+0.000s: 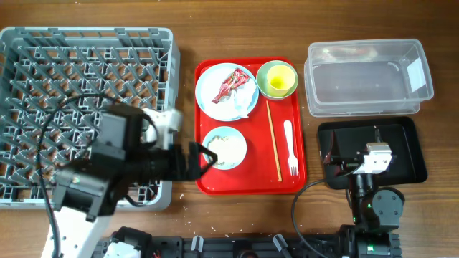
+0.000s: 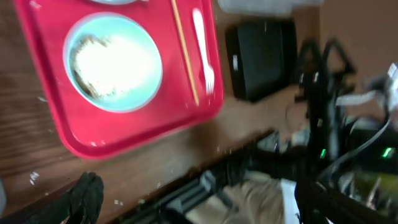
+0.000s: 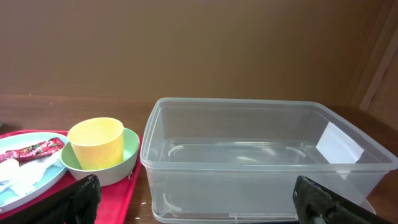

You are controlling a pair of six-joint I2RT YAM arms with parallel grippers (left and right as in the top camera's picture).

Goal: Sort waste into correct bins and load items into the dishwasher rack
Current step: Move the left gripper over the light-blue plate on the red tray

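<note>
The grey dishwasher rack stands at the left. On the red serving tray are a pale blue plate with a crumpled napkin and a red-and-white wrapper, a bowl holding the yellow-green cup, a bowl with rice, chopsticks and a white fork. My left gripper is open and empty at the tray's left edge, beside the rice bowl. My right gripper is open and empty over the black tray, facing the clear tub.
The clear tub sits at the back right, just behind the black tray. Rice grains lie scattered on the wooden table in front of the red tray. The robot base and cables run along the front edge.
</note>
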